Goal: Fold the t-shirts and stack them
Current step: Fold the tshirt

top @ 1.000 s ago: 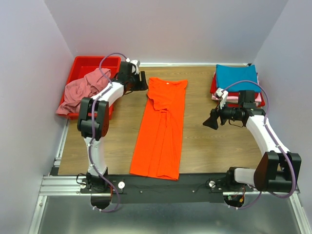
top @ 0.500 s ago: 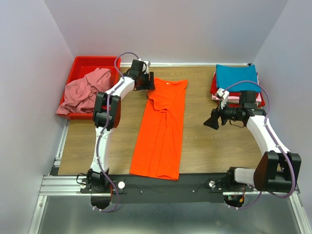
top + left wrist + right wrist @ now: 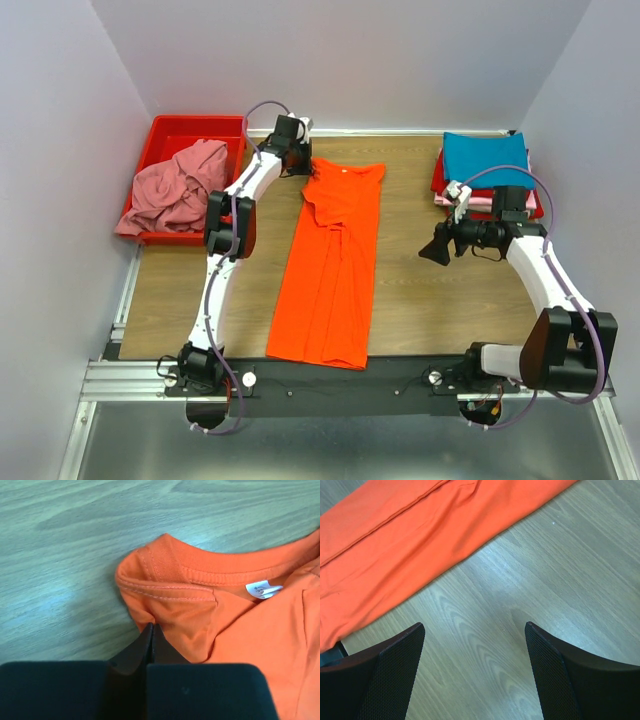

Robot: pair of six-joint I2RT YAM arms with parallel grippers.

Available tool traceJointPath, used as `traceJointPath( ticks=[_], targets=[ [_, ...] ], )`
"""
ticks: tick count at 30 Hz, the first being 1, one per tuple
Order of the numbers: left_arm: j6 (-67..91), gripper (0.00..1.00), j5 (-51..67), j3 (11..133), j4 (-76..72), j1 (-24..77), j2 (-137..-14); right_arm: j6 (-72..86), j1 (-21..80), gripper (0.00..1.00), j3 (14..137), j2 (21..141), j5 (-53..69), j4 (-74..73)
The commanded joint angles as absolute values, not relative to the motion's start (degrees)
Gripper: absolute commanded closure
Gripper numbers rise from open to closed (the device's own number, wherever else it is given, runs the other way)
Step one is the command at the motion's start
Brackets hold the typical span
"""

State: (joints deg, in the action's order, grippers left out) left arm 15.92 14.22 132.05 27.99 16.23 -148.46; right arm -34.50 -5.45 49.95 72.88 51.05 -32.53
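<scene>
left gripper [image 3: 152,628] clamps the orange t-shirt [image 3: 250,630] at its collar corner, the shirt's length trailing straight back behind it; right gripper [image 3: 475,630] gapes, well aside.

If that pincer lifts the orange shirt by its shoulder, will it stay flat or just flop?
Probably flop: the orange shirt is thin cloth, puckered where the left pincer pinches it. It looks light, so the rest would likely dangle and drag along the table rather than slide stiffly.
</scene>
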Motion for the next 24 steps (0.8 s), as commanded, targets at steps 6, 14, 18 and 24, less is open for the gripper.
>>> traceJointPath(
  ticks=[6,14,18,24],
  targets=[
    [18.4,1.00,18.0,138.2,23.5,14.6,-151.6,-35.2,-6.7,0.12,49.2,74.8,52.4,-32.1],
    [22.6,0.98,21.5,141.6,16.9,13.3,-153.2,-35.4,-6.8,0.12,49.2,76.7,51.6,-32.0],
    [22.7,0.79,22.4,141.8,16.8,12.6,-152.3,-35.2,-6.8,0.12,49.2,77.3,51.5,-31.9],
    [19.2,0.51,20.2,139.2,19.0,9.9,-144.2,-35.0,-6.9,0.12,49.0,77.4,53.3,-32.0]
  ],
)
